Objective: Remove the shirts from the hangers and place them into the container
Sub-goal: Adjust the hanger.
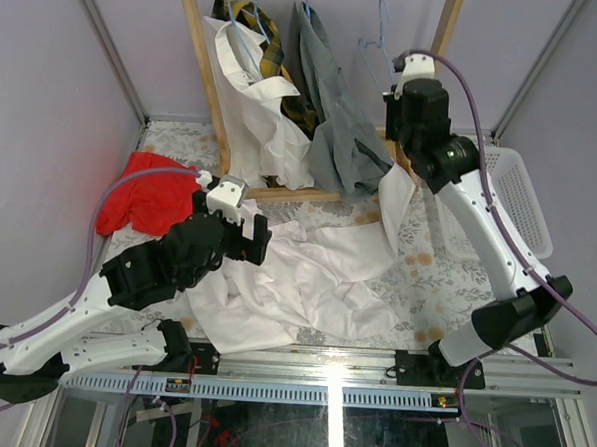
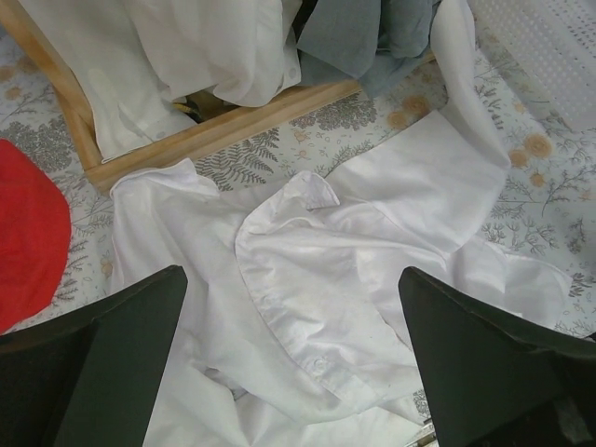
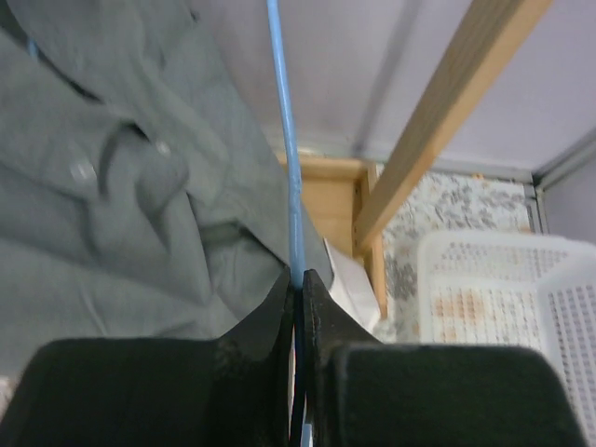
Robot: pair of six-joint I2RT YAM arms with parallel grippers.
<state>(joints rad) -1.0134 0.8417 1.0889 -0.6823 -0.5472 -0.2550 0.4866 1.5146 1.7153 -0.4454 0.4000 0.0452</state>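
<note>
L gripper (image 2: 291, 273), lower left in top view: fingers spread wide, nothing held, hovering over the white shirt (image 1: 305, 284). That shirt lies crumpled on the table mid-frame, off its hanger, not in the container (image 1: 530, 196). I'd guess I'm lined up for a grab. R gripper (image 3: 298, 279), upper right: pinching the bare blue hanger (image 3: 287, 140), carrying it away. Container at right edge, no shirts seen inside. Far back on rack (image 1: 280, 195): second white shirt (image 1: 249, 111), plaid shirt (image 1: 273, 47) and grey shirt (image 1: 334, 125), all hanging.
</note>
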